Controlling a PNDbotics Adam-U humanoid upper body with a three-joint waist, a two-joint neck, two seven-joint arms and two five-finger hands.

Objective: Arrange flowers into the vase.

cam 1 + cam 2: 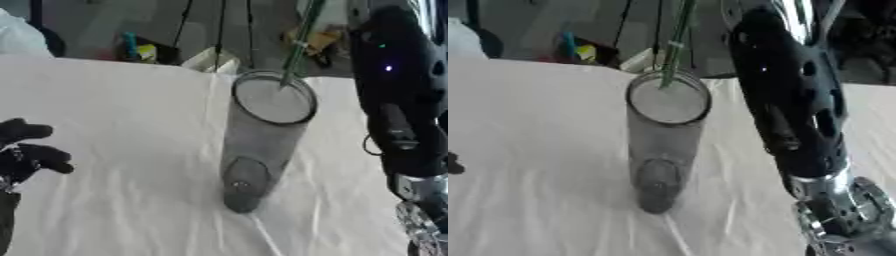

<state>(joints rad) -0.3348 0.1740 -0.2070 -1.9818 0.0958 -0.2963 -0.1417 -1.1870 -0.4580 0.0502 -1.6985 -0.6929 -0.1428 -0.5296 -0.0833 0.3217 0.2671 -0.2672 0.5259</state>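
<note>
One left hand [26, 150] rested idle, fingers relaxed, near the lower left edge. Beyond, the glass vase [262, 145] stood mid-cloth [131, 125], a green stem [297, 45] entering its mouth. The right arm [789, 100] reached upward, its grip unseen; lowering the stem seemed next.

I see soft, even light on the white tablecloth [131, 150], faint shadows in its wrinkles, overall blur, and glare on the right arm [798, 20].

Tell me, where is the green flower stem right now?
The green stem hangs at top centre in both views, its lower end at the mouth of the clear vase, with the robot's right arm beside it.
</note>
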